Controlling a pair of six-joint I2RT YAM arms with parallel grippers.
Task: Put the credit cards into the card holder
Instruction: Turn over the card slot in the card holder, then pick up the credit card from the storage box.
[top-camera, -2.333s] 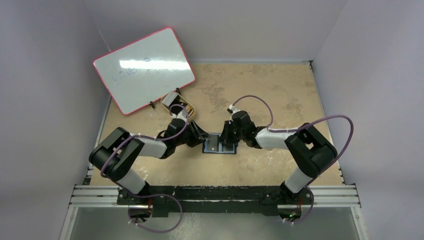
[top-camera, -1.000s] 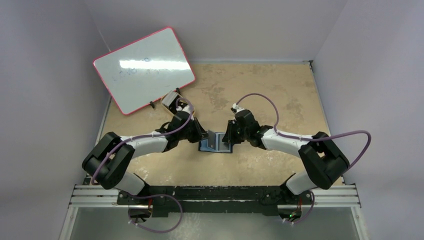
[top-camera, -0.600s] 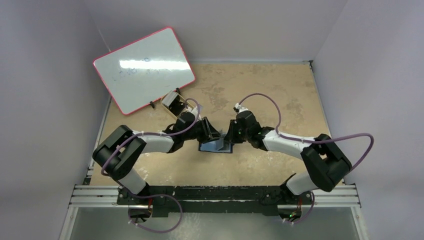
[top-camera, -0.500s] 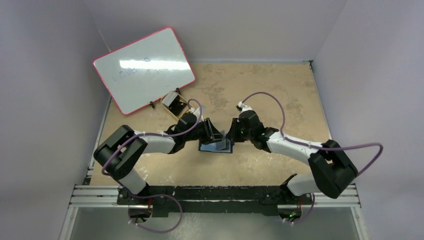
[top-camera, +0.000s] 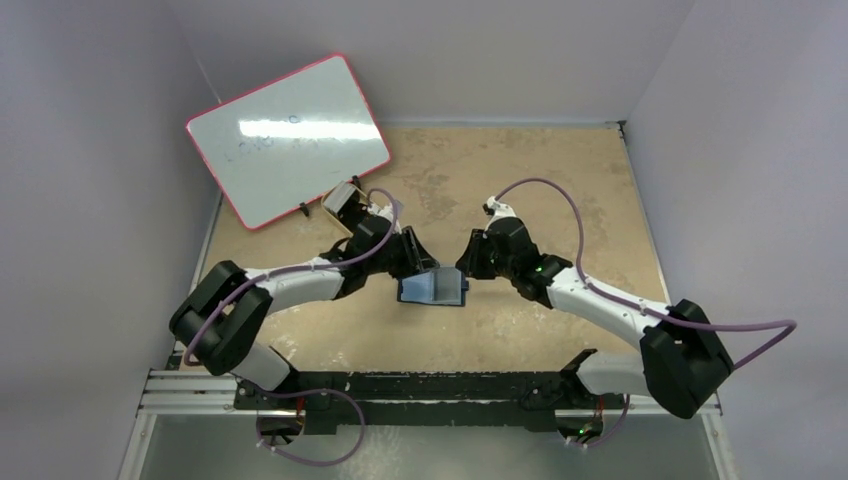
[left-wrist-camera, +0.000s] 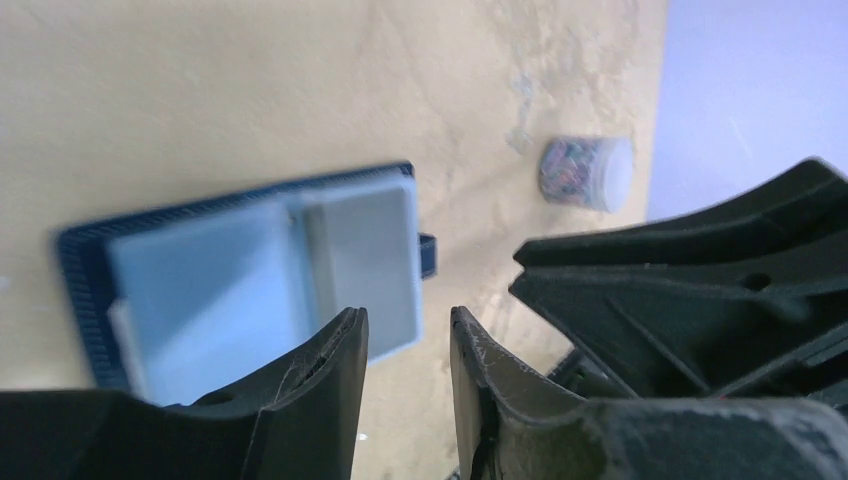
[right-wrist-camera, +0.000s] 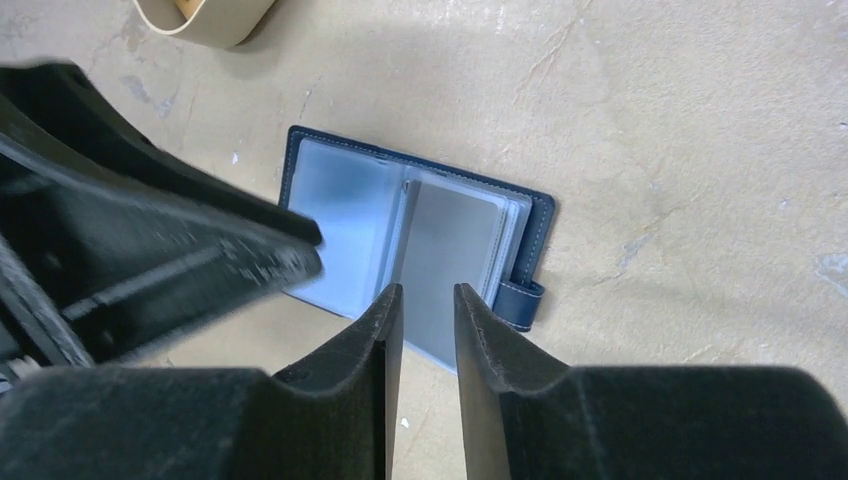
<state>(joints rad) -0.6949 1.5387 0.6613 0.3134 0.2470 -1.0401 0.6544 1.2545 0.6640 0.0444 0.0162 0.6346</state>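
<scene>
Hovering over wallet (right-wrist-camera: 350, 210), left claw (left-wrist-camera: 405, 318) and right claw (right-wrist-camera: 428, 292) part-spread, pinching nothing. Risks wallet folding shut unpinned, dislodging card (right-wrist-camera: 455, 240) below right claw.

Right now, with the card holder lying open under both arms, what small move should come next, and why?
Probably lift the left fingers off toward the gold tin to fetch another card, if one remains. A grey card seems seated in the open card holder, and neither the left nor the right fingers hold anything.

Robot lab, walled-in test table (top-camera: 560, 190), bolted arms (top-camera: 600, 305), whiteboard (top-camera: 288, 137)
</scene>
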